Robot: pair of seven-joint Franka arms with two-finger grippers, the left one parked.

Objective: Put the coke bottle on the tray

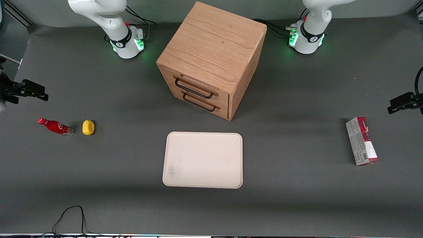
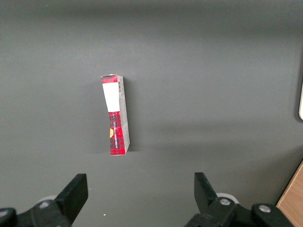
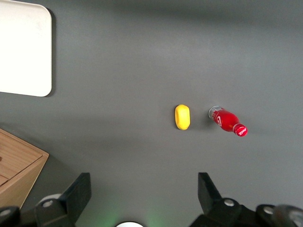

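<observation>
**Bottle still off the tray**

We judge the task not yet started: the bottle [image 1: 55, 127] stands upright on the table toward the working arm's end, just beside the lemon [image 1: 88, 127], at about 9 o'clock from the tray [image 1: 203, 160] and well apart from it. Our gripper [image 3: 142, 201] hangs high above the bottle, fingers wide and holding nothing. Left: reach, grasp, carry, release. We count 1 bottle, 1 tray, 1 lemon, 1 carton [image 1: 362, 140], 1 cabinet [image 1: 211, 58] with 2 drawers

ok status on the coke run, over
End effector open, high above table. Coke bottle standing beside lemon, ungrasped. Tray bare, path unobstructed.
</observation>
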